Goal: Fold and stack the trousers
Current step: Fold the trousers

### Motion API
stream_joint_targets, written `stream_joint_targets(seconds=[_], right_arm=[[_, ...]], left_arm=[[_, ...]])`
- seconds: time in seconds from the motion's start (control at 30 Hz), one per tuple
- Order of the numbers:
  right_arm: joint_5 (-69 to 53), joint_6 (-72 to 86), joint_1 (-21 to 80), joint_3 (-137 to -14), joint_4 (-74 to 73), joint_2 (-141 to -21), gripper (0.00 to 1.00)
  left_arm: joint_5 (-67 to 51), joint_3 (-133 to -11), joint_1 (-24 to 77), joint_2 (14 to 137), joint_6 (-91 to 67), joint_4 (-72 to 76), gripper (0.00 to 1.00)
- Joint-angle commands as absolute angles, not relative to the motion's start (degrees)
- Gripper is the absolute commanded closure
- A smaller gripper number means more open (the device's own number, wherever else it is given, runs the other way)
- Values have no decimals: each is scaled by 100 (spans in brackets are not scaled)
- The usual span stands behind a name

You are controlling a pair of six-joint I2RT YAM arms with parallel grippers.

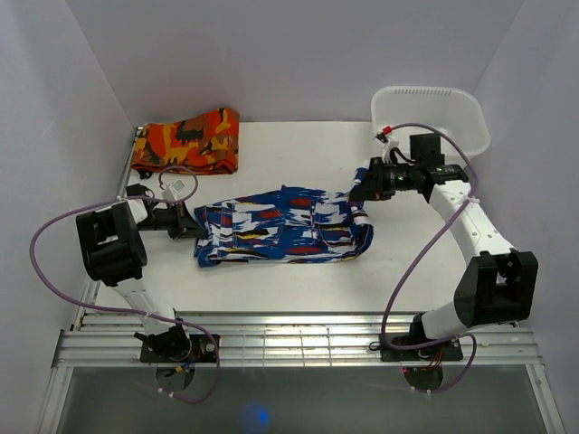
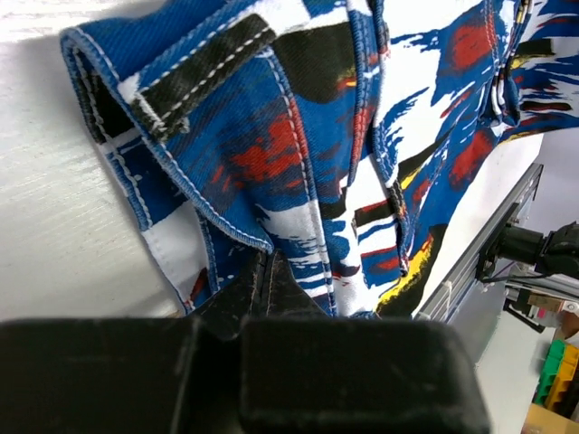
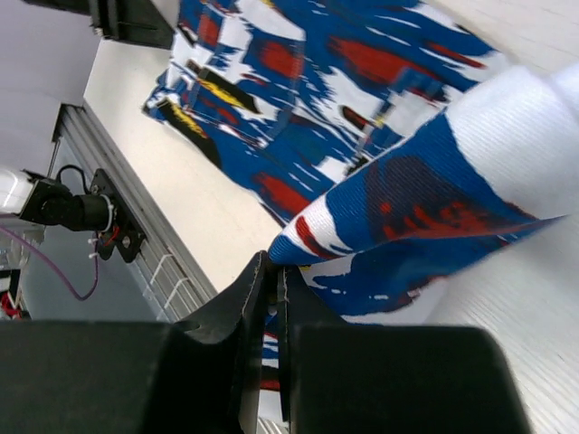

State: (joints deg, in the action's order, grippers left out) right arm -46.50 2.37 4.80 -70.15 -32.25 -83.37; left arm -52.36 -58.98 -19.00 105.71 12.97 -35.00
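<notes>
While pinching opposite ends of the trousers [image 1: 285,226] on the table [image 1: 298,154], left gripper [image 1: 197,230] and right gripper [image 1: 360,195] both clamped on cloth, risks slipping. Could lose a thin edge bite if pulled unevenly, bunching the fold.

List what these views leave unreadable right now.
Top view: the left tool tips, covered by its own wrist and the trousers edge.
Left wrist view: how much cloth is pinched, hidden behind the tool's black body.
Right wrist view: likewise for the right tool.
Wrist views: the orange cloth, out of frame.
</notes>
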Motion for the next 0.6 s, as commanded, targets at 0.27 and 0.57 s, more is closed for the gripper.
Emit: stream_joint_targets(seconds=[0.27,0.57], right_arm=[[-3955,1958,2653,-8235,-1539,-9305,92],[-3322,2540,3779,-9349,-1433,-10624,92]], left_arm=[[-5230,-5511,-1846,10652,827,-2769,100],[-5159,-5239,-1723,10784,563,-2321,100]])
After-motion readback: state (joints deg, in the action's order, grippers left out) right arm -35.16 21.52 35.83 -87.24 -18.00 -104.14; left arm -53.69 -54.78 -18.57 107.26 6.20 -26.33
